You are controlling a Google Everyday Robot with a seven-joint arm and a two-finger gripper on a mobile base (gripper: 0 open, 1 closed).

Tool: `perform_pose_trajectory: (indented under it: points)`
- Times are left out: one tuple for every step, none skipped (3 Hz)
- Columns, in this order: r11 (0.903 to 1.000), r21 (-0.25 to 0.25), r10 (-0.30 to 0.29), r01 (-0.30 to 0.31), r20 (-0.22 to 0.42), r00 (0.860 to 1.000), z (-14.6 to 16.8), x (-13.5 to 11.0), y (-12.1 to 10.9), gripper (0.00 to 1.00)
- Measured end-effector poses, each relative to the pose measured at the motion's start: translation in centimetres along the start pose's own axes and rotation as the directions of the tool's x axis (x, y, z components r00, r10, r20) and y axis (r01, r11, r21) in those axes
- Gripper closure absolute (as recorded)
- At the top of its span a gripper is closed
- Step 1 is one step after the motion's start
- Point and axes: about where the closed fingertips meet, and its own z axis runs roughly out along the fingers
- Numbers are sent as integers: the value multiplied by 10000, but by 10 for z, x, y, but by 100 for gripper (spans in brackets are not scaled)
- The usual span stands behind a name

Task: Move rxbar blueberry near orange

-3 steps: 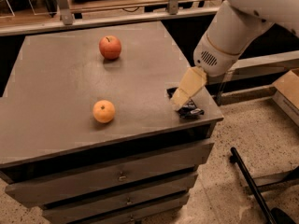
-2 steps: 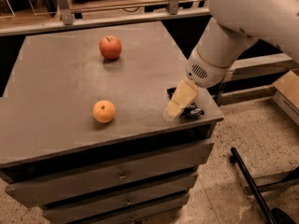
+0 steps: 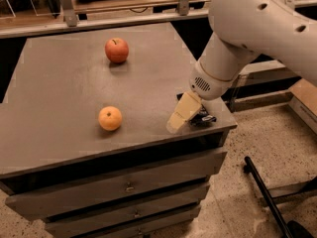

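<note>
The orange sits on the grey table top, front centre-left. The rxbar blueberry lies near the table's right front corner; both dark ends of it show, only the middle is hidden behind my gripper. My gripper is low over the table just left of the bar, pointing down toward the front edge, well right of the orange. I cannot tell whether it touches the bar.
A red apple sits at the back of the table. The table is a drawer cabinet with its right edge beside the bar. A black pole lies on the floor to the right. A shelf rail runs behind.
My arm has swung lower and leftward, bringing the gripper down past the bar toward the front edge. The bar, orange and apple have not moved.
</note>
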Motion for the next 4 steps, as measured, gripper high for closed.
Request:
perform_pose_trajectory:
  points:
    - [10000, 11, -8, 8, 4, 10000, 0, 0, 1, 15]
    - [10000, 15, -3, 3, -2, 10000, 0, 0, 1, 38]
    - [10000, 6, 92, -92, 23, 10000, 2, 4, -1, 62]
    - [9998, 6, 201, -201, -28, 9998, 7, 8, -3, 75]
